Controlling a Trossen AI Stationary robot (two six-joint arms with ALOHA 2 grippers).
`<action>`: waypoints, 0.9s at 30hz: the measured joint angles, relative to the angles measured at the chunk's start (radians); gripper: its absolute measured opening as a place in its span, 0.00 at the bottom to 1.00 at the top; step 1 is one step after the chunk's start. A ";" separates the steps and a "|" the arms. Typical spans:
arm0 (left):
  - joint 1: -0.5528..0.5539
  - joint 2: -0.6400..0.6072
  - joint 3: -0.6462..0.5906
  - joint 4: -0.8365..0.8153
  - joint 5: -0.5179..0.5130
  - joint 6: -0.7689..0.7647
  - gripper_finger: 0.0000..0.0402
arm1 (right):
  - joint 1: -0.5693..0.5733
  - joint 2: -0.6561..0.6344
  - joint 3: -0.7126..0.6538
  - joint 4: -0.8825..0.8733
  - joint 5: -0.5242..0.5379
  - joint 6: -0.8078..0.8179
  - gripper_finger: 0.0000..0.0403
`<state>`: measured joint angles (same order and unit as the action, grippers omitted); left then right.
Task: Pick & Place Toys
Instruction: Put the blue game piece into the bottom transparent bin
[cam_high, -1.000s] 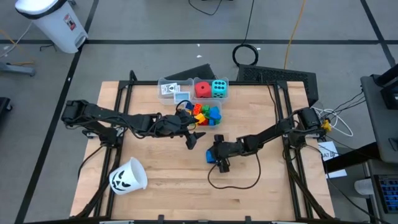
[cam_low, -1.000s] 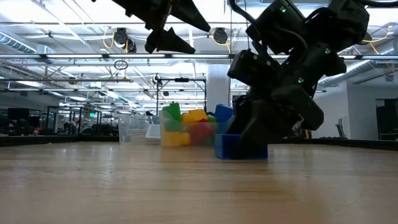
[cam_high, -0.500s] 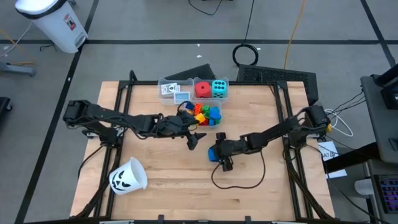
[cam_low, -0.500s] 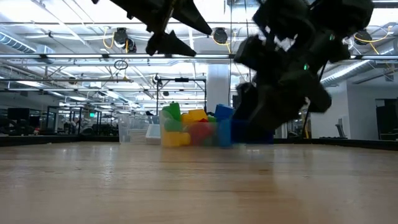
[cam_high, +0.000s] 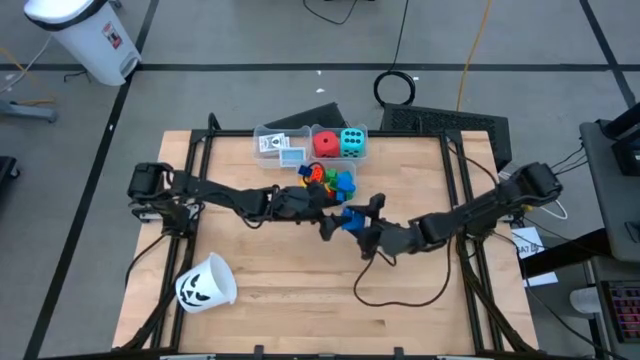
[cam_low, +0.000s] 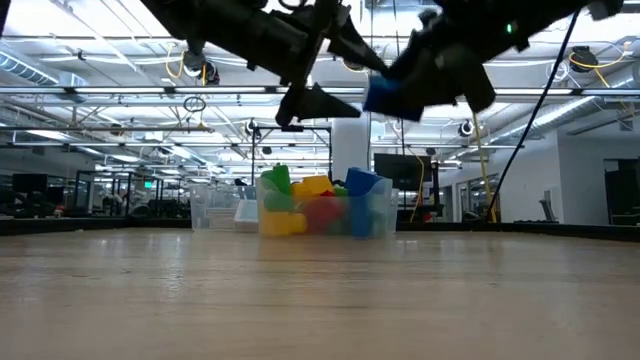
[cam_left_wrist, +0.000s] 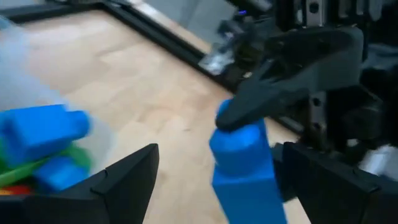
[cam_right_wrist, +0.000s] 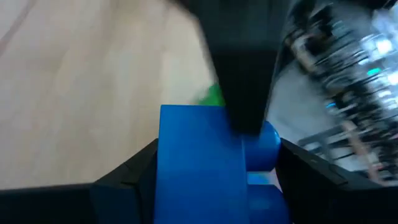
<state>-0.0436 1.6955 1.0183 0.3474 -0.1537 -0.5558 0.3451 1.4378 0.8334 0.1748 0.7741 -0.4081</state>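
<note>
Carrying a blue block (cam_high: 349, 220) in mid-air, the right pincer (cam_high: 362, 222) has it clamped between its fingers, just in front of the heap of toys.

Raised clear of the bench (cam_high: 270, 290), the block looks like hard, smooth moulded plastic, boxy with round studs: light and stiff, probably a little slippery, so flat opposite faces are the safest place to squeeze, as the right wrist view suggests is the case. Facing it close by, the left pincer (cam_high: 327, 222) hangs with fingers spread wide and nothing between them. Behind both, a clear bin (cam_low: 372, 215) holds yellow, red, green and blue blocks (cam_high: 328, 180); neighbouring bins carry a red die (cam_high: 325, 144), a cyan die (cam_high: 352, 143) and white cards (cam_high: 272, 143).
</note>
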 joint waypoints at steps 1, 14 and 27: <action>0.006 0.000 0.000 0.018 0.028 -0.009 0.86 | 0.004 -0.006 0.001 0.019 0.018 -0.028 0.56; 0.035 0.000 0.000 0.077 0.128 -0.073 0.77 | -0.048 0.040 0.001 0.331 -0.032 -0.338 0.56; 0.107 -0.001 0.000 0.073 0.245 -0.012 0.35 | -0.054 0.047 0.001 0.283 -0.023 -0.080 0.83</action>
<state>0.0635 1.6947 1.0183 0.4203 0.0914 -0.5673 0.2913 1.4852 0.8345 0.4580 0.7507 -0.4884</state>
